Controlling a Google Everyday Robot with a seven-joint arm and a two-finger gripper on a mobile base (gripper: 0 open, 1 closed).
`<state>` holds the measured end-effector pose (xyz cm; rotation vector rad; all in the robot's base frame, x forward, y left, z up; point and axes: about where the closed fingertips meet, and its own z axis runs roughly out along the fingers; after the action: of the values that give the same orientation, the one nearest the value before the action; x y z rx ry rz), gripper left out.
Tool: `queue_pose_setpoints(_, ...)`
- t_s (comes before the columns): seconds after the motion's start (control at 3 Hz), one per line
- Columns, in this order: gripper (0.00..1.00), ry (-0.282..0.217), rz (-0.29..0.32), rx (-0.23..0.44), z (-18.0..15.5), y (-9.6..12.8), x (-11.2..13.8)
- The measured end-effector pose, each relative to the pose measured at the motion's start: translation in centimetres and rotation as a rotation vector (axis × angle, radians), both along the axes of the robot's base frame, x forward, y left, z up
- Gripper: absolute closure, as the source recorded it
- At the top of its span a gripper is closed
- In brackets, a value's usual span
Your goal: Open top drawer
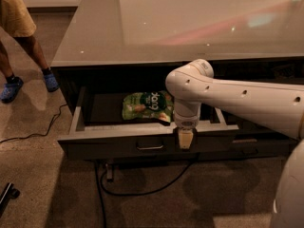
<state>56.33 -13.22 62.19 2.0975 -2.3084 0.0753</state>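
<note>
The top drawer (114, 145) is a wide dark grey-brown drawer under the counter, pulled out, with lighter grey inside walls and a small metal bar handle (149, 147) at the centre of its front. A green snack bag (146, 106) lies inside it. My gripper (185, 139) hangs from the white arm (228, 96) at the drawer's front edge, just right of the handle.
A glossy grey counter top (156, 27) covers the drawer stack. A person's legs in blue shoes (28, 80) stand at the far left. A black cable (142, 186) loops on the floor below the drawer. A dark object (7, 196) lies at lower left.
</note>
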Motion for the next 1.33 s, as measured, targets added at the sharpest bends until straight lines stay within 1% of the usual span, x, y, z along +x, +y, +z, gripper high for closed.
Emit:
queue_pose_setpoints(0.33, 0.00, 0.000, 0.000, 0.000, 0.00, 0.00, 0.00)
queue_pose_setpoints(0.67, 0.00, 0.000, 0.000, 0.000, -0.01, 0.00, 0.00)
queue_pose_setpoints(1.0, 0.00, 0.007, 0.022, 0.021, -0.43, -0.04, 0.41)
queue_pose_setpoints(1.33, 0.00, 0.013, 0.058, 0.126, -0.39, -0.34, 0.70)
